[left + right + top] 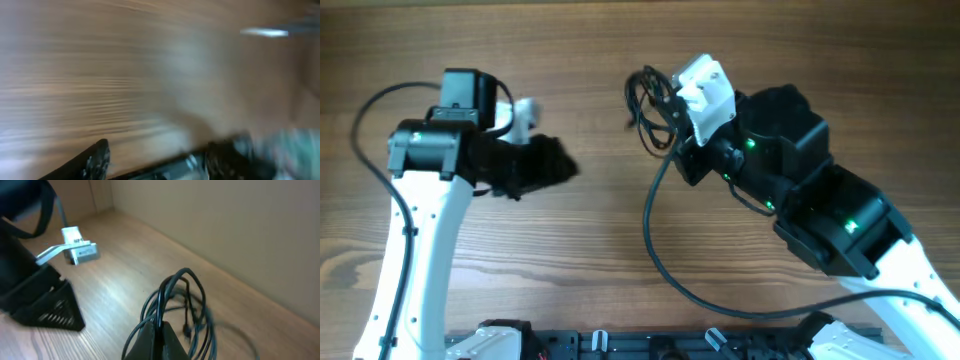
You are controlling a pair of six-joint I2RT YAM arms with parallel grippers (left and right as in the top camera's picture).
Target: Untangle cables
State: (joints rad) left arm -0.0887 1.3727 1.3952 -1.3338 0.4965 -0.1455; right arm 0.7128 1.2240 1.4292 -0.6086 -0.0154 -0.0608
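The cables are a bundle of thin dark loops held above the wooden table near the top centre. In the right wrist view the cables hang in several loops from my right gripper, whose two dark fingers are shut on the strands; a small plug dangles among them. My right gripper sits just right of the bundle in the overhead view. My left gripper is at the left, away from the cables. In the blurred left wrist view its fingers are spread apart with wood and part of the black rail between them.
The left arm's black body and its white camera mount lie left of the bundle in the right wrist view. A thick black arm cable loops over the table centre. A black rail runs along the front edge.
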